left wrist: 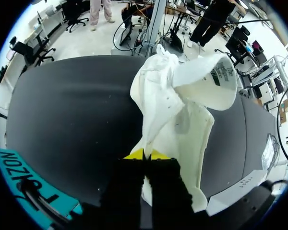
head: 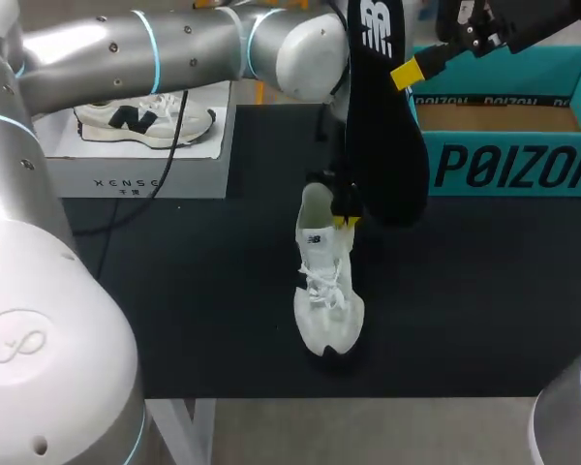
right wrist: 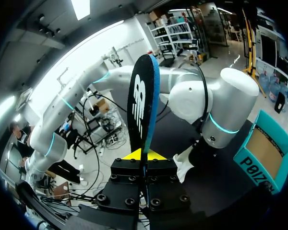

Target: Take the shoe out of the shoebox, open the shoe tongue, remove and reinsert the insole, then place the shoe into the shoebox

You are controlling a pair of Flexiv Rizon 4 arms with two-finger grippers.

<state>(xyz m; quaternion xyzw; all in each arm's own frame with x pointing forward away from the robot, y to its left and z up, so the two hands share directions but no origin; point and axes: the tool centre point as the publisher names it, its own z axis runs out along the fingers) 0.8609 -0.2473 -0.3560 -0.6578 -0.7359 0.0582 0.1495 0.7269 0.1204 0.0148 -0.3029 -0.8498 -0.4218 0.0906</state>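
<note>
The white shoe (head: 327,291) is stood on the black worktop (head: 174,291), its tongue (left wrist: 206,79) folded open and the side of its collar pinched by the left gripper (head: 346,220). The black insole (head: 382,126) is held upright above it, clamped in the right gripper (head: 407,74). The teal shoebox (head: 508,165) is seen open, its cardboard floor showing.

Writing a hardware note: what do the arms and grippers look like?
The left arm and right arm are rounded silver tubes with cyan light rings; a black cable hangs from the left. The left gripper and right gripper are black with yellow tips; bolts stud the right one.
</note>
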